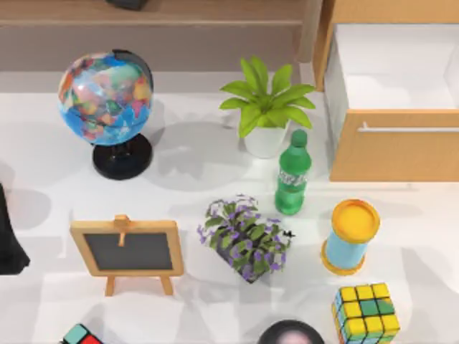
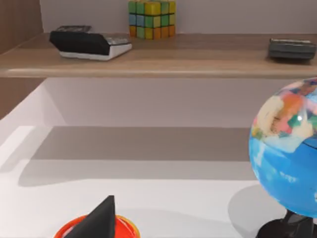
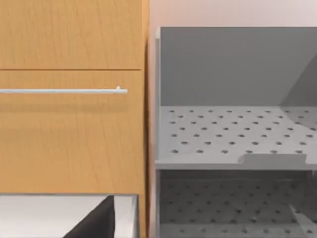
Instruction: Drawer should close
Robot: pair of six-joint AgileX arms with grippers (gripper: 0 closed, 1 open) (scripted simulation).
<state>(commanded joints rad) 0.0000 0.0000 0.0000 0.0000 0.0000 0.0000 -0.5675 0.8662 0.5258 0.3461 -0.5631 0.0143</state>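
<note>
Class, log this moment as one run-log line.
drawer: open, white inside showing | handle: untouched | left arm: parked at table's left edge | closing: not begun

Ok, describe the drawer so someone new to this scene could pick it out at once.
Look at the top view's far right corner, behind the green plastic bottle and yellow-lidded blue canister. There stands the light tan wooden drawer, pulled open. Its thin silver bar handle and bare white inside walls set it apart.

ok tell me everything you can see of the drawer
The light tan wooden drawer stands pulled out of its matching cabinet at the table's back right. Its flat front panel carries a thin horizontal silver bar handle, and behind the panel the white inside walls look bare. In the right wrist view the front faces the camera squarely. Nothing touches it; the green plastic bottle stands nearby, apart.
</note>
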